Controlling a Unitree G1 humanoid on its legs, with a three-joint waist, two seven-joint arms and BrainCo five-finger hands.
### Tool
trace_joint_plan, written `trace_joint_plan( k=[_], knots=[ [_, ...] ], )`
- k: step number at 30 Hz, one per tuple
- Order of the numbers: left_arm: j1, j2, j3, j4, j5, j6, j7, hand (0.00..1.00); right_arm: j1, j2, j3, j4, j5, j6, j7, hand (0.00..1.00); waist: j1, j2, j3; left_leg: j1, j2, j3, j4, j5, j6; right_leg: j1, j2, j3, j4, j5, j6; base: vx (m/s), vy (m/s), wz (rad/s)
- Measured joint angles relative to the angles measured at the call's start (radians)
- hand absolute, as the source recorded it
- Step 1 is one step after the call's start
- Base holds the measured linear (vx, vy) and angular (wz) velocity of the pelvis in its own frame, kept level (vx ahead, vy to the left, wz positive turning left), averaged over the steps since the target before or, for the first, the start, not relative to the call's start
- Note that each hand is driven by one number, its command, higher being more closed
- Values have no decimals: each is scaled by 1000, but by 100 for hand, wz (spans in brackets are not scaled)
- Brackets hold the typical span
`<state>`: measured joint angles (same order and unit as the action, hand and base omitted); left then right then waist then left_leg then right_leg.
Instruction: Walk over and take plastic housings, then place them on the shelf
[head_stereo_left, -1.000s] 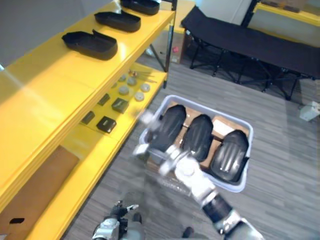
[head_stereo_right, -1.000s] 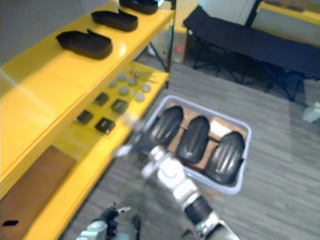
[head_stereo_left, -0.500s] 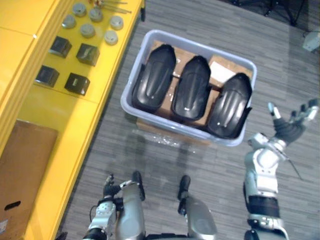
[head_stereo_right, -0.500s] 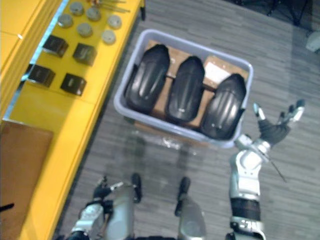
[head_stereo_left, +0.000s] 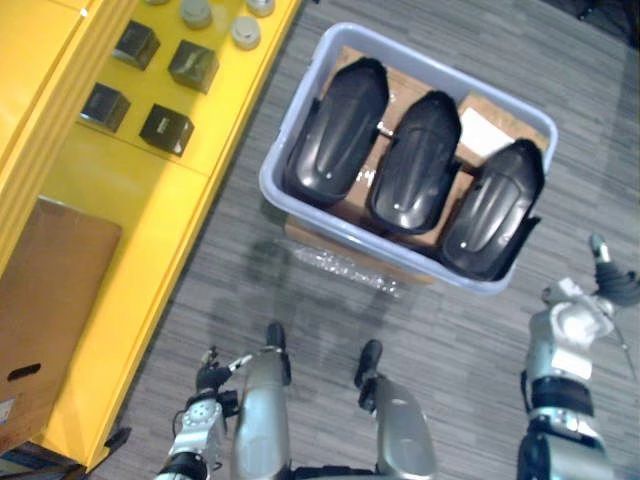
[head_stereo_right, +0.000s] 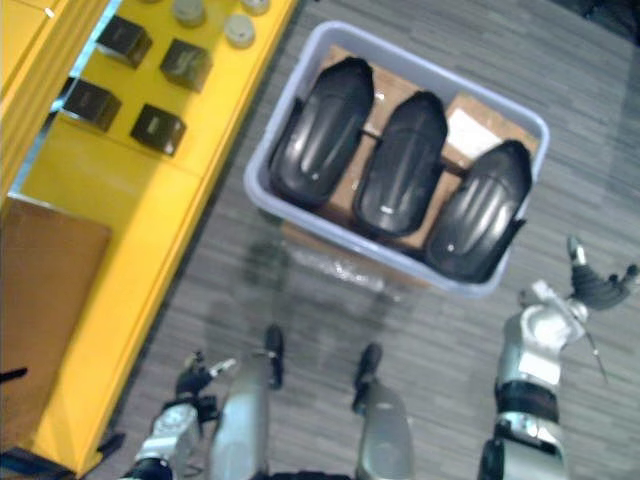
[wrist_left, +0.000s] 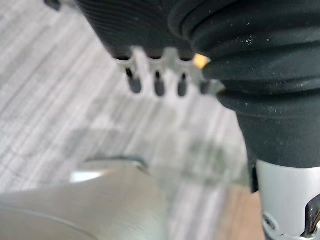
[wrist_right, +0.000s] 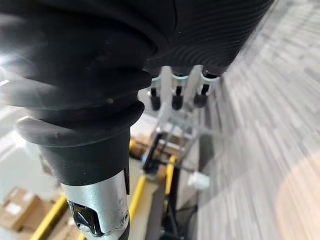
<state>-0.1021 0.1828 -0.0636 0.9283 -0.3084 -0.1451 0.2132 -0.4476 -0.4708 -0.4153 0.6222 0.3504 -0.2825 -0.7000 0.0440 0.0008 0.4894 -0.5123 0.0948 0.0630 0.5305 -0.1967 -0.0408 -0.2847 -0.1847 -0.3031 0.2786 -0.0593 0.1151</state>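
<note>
Three black plastic housings lie side by side in a pale blue-grey bin on the grey plank floor in front of me. The left housing sits against the bin's wall on the shelf side, the middle housing is just beside it, and the right housing fills the corner nearest my right arm. All three rest on pieces of brown cardboard inside the bin, with a paler scrap showing between the middle and right ones.

My right hand hangs over the floor just beside the bin's near right corner, apart from it. Its fingers are straight and spread, and it grasps nothing. My left hand is low at my left side over the floor, between me and the shelf, well apart from the bin. Its fingers are relaxed in a row and hold nothing.

The yellow shelf runs along my left, close to the bin. On it lie small black boxes in a loose cluster and, farther along, grey round parts. A brown cardboard box lies on the shelf's near end.
</note>
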Motion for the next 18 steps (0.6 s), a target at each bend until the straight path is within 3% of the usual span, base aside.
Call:
trace_joint_plan(
  k=[5, 9, 15, 18],
  knots=[
    [1, -11, -39, 18, -15, 11, -5, 0, -106, -129, 0, 125, 37, 37, 13, 0, 22, 58, 29, -18, -18, -5, 2, 11, 17, -29, -26, -1, 43, -14, 11, -34, 29, 9],
    [11, -35, -50, 37, -60, 23, -31, 0, -192, -242, 12, 230, 68, 125, 74, 0, 26, 109, 31, -32, -40, -6, -1, 20, 31, -54, -53, -2, 77, -22, 19, -27, 39, 10],
    [34, -43, -68, 39, -126, 65, -64, 0, -270, -312, 75, 361, 69, 245, 156, 0, 30, 148, 37, -34, -74, -1, -17, 39, 41, -82, -96, -1, 124, -39, 33, -2, 30, 9],
    [39, -52, -67, 39, -127, 83, -78, 0, -278, -341, 87, 375, 68, 271, 175, 0, 37, 165, 34, -34, -86, 0, -20, 43, 46, -91, -114, -1, 149, -52, 37, -5, 8, 10]
  ],
)
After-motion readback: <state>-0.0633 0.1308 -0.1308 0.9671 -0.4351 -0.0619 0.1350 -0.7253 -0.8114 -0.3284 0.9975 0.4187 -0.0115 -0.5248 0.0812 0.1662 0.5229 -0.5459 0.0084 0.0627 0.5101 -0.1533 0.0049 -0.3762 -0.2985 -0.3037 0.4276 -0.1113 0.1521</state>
